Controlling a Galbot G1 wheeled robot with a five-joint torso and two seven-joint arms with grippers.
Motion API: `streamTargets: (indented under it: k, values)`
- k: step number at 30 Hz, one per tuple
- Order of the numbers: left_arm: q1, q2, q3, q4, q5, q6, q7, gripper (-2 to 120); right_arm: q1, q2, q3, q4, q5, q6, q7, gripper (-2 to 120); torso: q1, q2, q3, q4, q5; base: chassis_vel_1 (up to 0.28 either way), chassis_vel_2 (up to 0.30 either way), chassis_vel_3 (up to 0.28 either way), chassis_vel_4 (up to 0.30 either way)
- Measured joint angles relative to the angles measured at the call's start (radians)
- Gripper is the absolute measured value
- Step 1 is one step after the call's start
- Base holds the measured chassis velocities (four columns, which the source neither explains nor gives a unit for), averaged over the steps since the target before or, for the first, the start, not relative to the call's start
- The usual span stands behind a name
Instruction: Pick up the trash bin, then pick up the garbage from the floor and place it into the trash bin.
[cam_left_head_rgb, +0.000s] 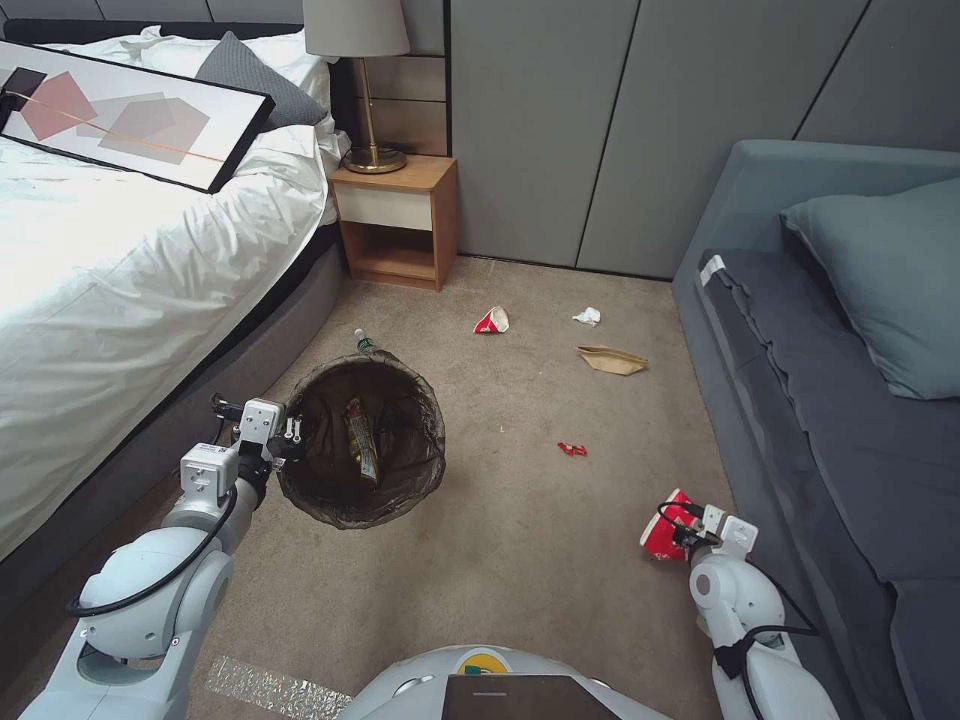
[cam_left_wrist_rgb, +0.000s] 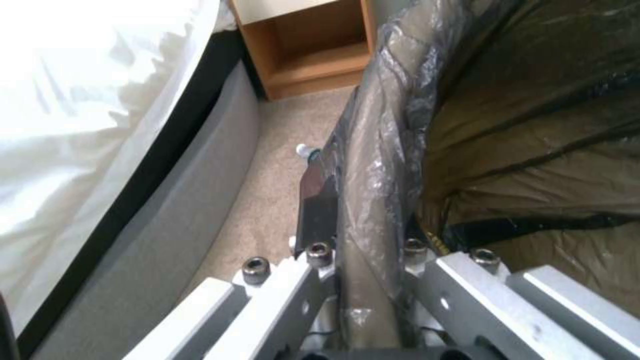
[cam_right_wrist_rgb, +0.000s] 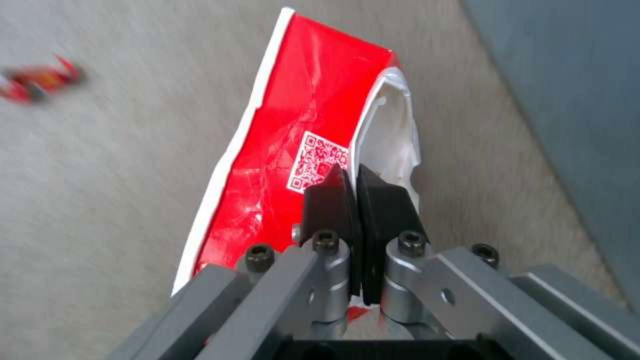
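- Left gripper (cam_left_head_rgb: 292, 437) clamped on the rim of the bag-lined bin (cam_left_head_rgb: 362, 440), held beside the bed (cam_left_head_rgb: 120, 280).
- Right gripper (cam_right_wrist_rgb: 351, 200) pinched together on a crumpled red-and-white paper cup (cam_right_wrist_rgb: 293, 145) bearing a QR code, above the carpet (cam_left_head_rgb: 520, 520) near the sofa (cam_left_head_rgb: 840, 440).

Not much to read here. The only marking is a QR code (cam_right_wrist_rgb: 318, 161), printed black on a white square on the crumpled red-and-white paper cup (cam_right_wrist_rgb: 293, 135) in the right wrist view. No words or numbers are legible on it, and the wrapper (cam_left_head_rgb: 362, 440) inside the trash bin (cam_left_head_rgb: 330, 505) is too small to make out.
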Motion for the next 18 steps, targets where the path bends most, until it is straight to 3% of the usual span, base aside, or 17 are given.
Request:
streamTargets:
  k: [5,8,9,14,16,17,18]
  values:
    - [-0.001,0.002,0.001,-0.005,-0.001,0.005,0.0,0,-0.051,-0.012,0.005,0.179,0.042,-0.019,-0.009,0,0.0,0.0,0.0,-0.0003,0.0,0.0,0.0,0.0,0.0]
    - [-0.005,0.004,0.005,-0.011,-0.004,0.015,0.0,0,-0.055,-0.049,-0.015,0.358,0.117,-0.071,-0.007,0,0.0,0.0,0.0,-0.0001,-0.0001,0.0,0.0,0.0,0.0]
    - [-0.005,0.004,0.005,-0.011,-0.004,0.015,0.0,0,-0.055,-0.049,-0.015,0.358,0.117,-0.071,-0.007,0,0.0,0.0,0.0,-0.0001,-0.0001,0.0,0.0,0.0,0.0]
    - [-0.006,0.005,0.009,-0.022,-0.006,0.03,0.0,0,0.007,-0.136,-0.089,0.493,0.277,-0.115,0.039,0,0.0,0.0,0.0,0.0002,0.0002,0.0,0.0,0.0,0.0]
    - [-0.002,0.008,0.011,-0.032,-0.005,0.038,-0.001,0,0.046,-0.232,-0.142,0.538,0.333,-0.117,0.034,0,0.0,0.0,0.0,0.0002,-0.0001,0.0,0.0,0.0,0.0]
    - [-0.002,0.008,0.011,-0.032,-0.005,0.038,-0.001,0,0.046,-0.232,-0.142,0.538,0.333,-0.117,0.034,0,0.0,0.0,0.0,0.0002,-0.0001,0.0,0.0,0.0,0.0]
    - [0.0,0.009,0.011,-0.038,-0.006,0.044,0.0,0,0.06,-0.281,-0.162,0.548,0.346,-0.117,0.021,0,0.0,0.0,0.0,0.0003,0.0,0.0,0.0,0.0,0.0]
